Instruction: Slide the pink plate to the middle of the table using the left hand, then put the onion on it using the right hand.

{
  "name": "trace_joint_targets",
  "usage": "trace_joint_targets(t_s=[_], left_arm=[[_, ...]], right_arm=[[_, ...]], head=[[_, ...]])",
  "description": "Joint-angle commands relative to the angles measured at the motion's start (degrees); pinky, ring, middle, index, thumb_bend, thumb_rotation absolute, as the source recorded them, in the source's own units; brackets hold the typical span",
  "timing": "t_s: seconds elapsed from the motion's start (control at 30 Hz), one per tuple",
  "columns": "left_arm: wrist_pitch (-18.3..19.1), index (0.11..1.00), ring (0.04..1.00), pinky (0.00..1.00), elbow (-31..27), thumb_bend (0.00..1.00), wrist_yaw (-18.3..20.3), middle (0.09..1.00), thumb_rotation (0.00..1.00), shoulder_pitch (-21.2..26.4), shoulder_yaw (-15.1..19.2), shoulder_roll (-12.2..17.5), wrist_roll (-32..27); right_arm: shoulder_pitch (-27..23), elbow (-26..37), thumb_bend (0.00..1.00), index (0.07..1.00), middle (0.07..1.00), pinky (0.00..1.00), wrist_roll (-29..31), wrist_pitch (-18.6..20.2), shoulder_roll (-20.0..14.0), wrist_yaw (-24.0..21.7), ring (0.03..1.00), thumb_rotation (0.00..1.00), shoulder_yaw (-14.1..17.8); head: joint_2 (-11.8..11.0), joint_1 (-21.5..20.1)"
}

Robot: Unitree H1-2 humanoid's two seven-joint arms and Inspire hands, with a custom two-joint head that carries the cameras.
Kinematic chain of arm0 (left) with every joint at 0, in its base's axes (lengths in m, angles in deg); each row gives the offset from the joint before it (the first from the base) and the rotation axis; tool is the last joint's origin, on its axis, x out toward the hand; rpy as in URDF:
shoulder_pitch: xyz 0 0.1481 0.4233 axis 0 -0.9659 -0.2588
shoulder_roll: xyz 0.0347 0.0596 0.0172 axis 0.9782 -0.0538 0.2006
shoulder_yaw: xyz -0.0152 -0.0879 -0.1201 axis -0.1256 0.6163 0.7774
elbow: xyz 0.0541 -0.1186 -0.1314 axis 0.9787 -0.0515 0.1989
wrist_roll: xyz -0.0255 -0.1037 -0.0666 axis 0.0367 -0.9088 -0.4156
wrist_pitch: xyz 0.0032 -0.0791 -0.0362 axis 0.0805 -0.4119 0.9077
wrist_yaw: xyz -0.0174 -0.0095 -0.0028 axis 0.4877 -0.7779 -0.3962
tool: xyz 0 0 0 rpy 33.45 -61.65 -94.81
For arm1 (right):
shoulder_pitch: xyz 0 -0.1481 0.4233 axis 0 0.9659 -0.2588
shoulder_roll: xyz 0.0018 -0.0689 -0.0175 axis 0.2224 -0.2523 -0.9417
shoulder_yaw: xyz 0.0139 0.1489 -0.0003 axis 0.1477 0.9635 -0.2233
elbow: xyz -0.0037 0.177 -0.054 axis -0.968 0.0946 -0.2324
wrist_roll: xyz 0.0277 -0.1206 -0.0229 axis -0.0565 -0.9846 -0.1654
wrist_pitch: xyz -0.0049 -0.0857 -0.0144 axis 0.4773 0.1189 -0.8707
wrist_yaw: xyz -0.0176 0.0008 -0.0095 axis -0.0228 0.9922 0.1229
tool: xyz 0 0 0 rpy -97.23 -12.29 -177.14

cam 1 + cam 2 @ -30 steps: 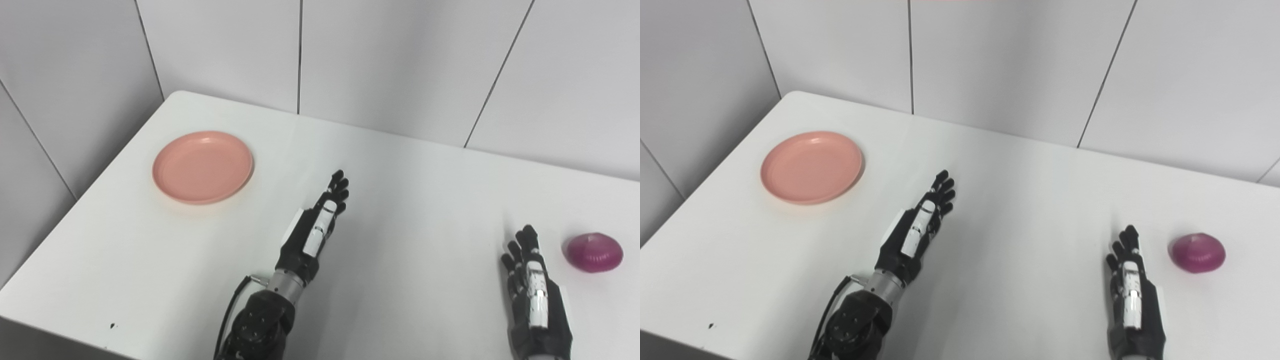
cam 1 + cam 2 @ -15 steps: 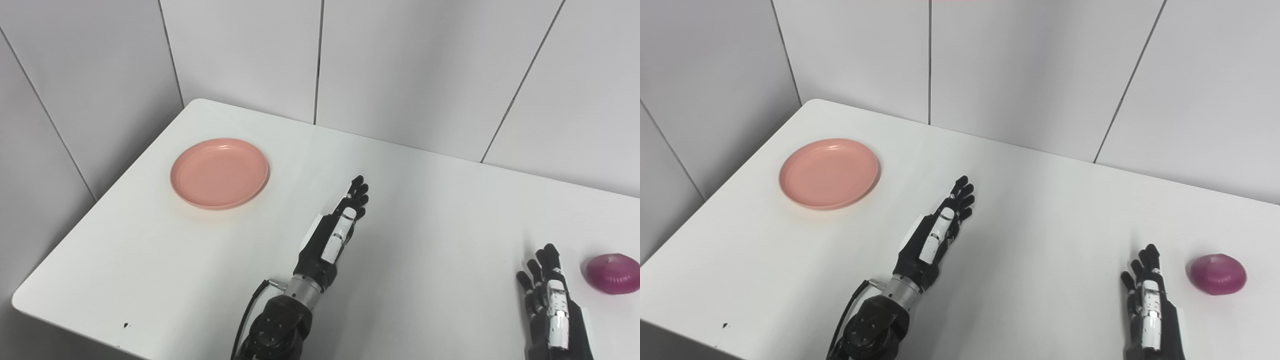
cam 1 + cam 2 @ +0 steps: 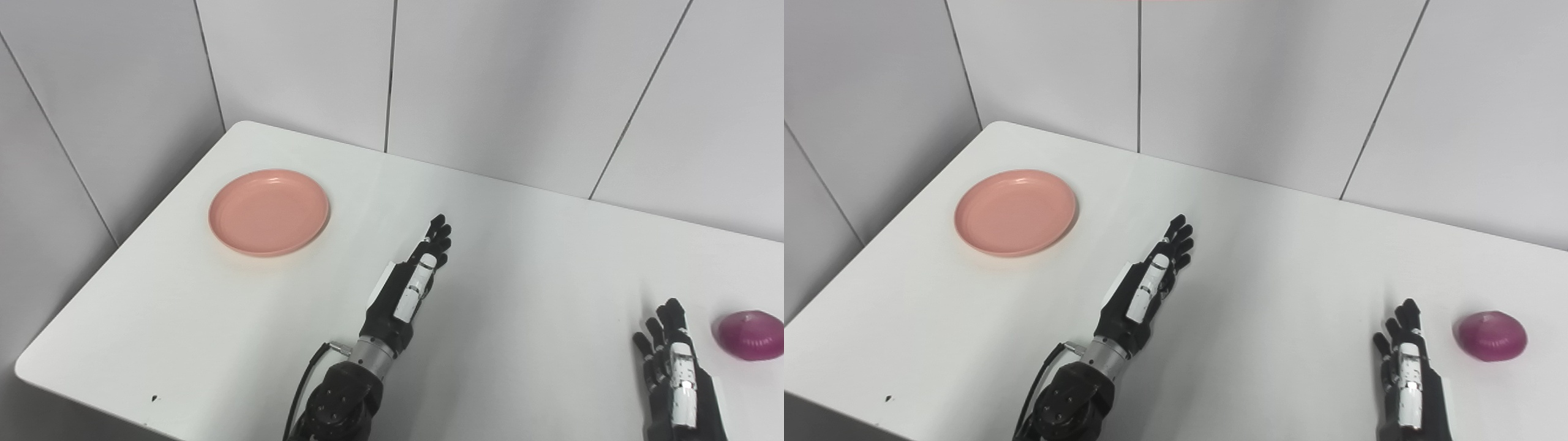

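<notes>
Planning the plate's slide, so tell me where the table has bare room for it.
Bare white table spans the middle, between the left hand and right hand, back to the wall. The near-left patch in front of the pink plate is free too. Tightest: the right edge, where the onion lies beside the right hand.

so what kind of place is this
Most likely a robot test bench, not a real kitchen: a bare white table boxed in by plain grey wall panels, holding only a pink plate and a red onion.
</notes>
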Motion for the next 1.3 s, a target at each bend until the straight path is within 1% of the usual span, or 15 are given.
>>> trace_joint_targets(t_s=[0.0,0.07,0.2,0.3,0.47,0.57,0.63,0.73,0.83,0.97,1.0,1.13,1.27], left_arm=[[-1.4,0.988,1.0,1.0,2.6,0.42,-0.3,1.0,1.0,-1.7,-0.1,0.1,0.5],[-1.6,0.985,0.999,1.0,2.5,0.42,-0.4,1.0,1.0,-1.6,-0.1,0.1,0.7],[-1.6,0.986,1.0,1.0,1.8,0.44,-0.8,1.0,1.0,-1.3,-0.1,0.0,1.1],[-2.2,0.977,0.994,0.99,1.4,0.44,-1.5,1.0,1.0,-0.9,0.0,-0.1,1.5],[-1.9,0.972,0.988,0.98,0.4,0.46,-2.6,0.998,1.0,-0.1,0.3,-0.3,2.4],[-1.5,0.976,0.994,0.99,-0.2,0.46,-2.8,1.0,1.0,0.6,0.6,-0.2,2.1],[-1.5,0.979,0.998,0.99,-0.5,0.45,-2.7,1.0,1.0,1.1,0.8,-0.1,1.8],[-0.9,0.984,0.997,1.0,-1.4,0.43,-2.9,1.0,1.0,2.1,1.2,0.1,1.7],[-1.1,0.98,0.984,1.0,-2.0,0.44,-3.1,0.996,1.0,2.8,1.6,0.4,2.2],[-1.1,0.984,0.988,1.0,-2.7,0.47,-3.6,1.0,1.0,3.7,1.9,1.0,2.6],[-1.2,0.985,0.989,1.0,-2.7,0.47,-3.7,1.0,1.0,3.9,2.0,1.2,2.7],[-0.1,0.993,0.991,1.0,-3.7,0.51,-4.1,1.0,1.0,4.9,2.8,1.6,2.4],[-0.8,0.985,0.978,0.98,-4.3,0.49,-4.7,0.993,1.0,6.0,3.8,1.9,2.5]], right_arm=[[-0.6,0.8,0.48,0.995,1.0,1.0,-0.1,2.0,-0.2,-0.1,1.0,0.95,0.1],[-0.6,1.0,0.49,0.993,1.0,1.0,-0.5,2.4,-0.2,0.1,1.0,0.95,0.0],[-0.6,1.1,0.5,0.996,1.0,1.0,-0.5,2.5,-0.3,-0.2,1.0,0.95,0.0],[-0.7,1.1,0.49,0.987,1.0,1.0,-0.5,2.5,-0.1,0.1,1.0,0.94,0.0],[-0.8,1.2,0.46,0.993,1.0,1.0,-0.3,2.6,0.1,0.1,1.0,0.95,0.1],[-0.7,1.2,0.44,0.993,1.0,1.0,-0.6,2.6,0.0,0.2,1.0,0.96,0.0],[-0.7,1.0,0.43,0.992,1.0,1.0,-0.5,2.4,0.0,0.1,1.0,0.96,0.1],[-0.8,0.6,0.46,0.999,1.0,1.0,0.0,2.0,-0.1,-0.2,1.0,0.96,0.2],[-1.0,0.3,0.44,0.997,1.0,1.0,0.2,2.0,0.0,0.0,1.0,0.96,0.4],[-1.0,0.2,0.45,0.999,1.0,1.0,0.1,2.1,0.0,0.0,1.0,0.95,0.4],[-1.1,0.1,0.44,0.996,1.0,1.0,0.2,2.0,0.0,0.0,1.0,0.96,0.4],[-1.2,0.0,0.45,1.0,1.0,1.0,0.1,2.2,-0.1,-0.1,1.0,0.96,0.3],[-1.2,0.0,0.45,1.0,1.0,1.0,0.0,2.4,0.0,0.0,1.0,0.96,0.3]], head=[[0.1,0.0],[0.0,0.0],[0.0,0.0],[-0.1,0.1],[-0.1,0.1],[-0.2,0.3],[-0.2,0.3],[-0.2,0.4],[-0.3,0.5],[-0.5,0.6],[-0.5,0.6],[-0.6,0.6],[-0.7,0.7]])
